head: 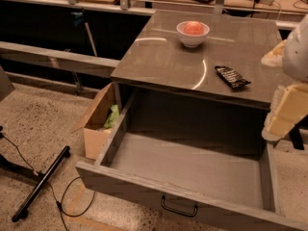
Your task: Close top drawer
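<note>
On the speckled floor at the far left a black bar (41,184) lies slantwise, with a thin cable (72,201) looping beside it. Just right of that, an open cardboard box (96,129) stands against the left side of the cabinet, with something green (113,115) showing inside it.

The top drawer (192,167) is open and drawn far out from under the cabinet top (159,61). Its grey floor is in plain view, and its flat front runs along the bottom edge of the view. The small black handle (179,207) sits at the middle of that front.

On the cabinet top, near the back edge, a white bowl (192,36) holds a rounded pinkish-orange thing (194,28) (what it is cannot be told). Further right, towards the front right corner, a dark wrapped bar (232,76) lies flat, well apart from the bowl.

At the right edge of the view the gripper (284,117), cream-coloured, hangs just past the right front corner of the cabinet top and above the drawer's right wall. It is wide open, and it holds nothing that can be seen.
</note>
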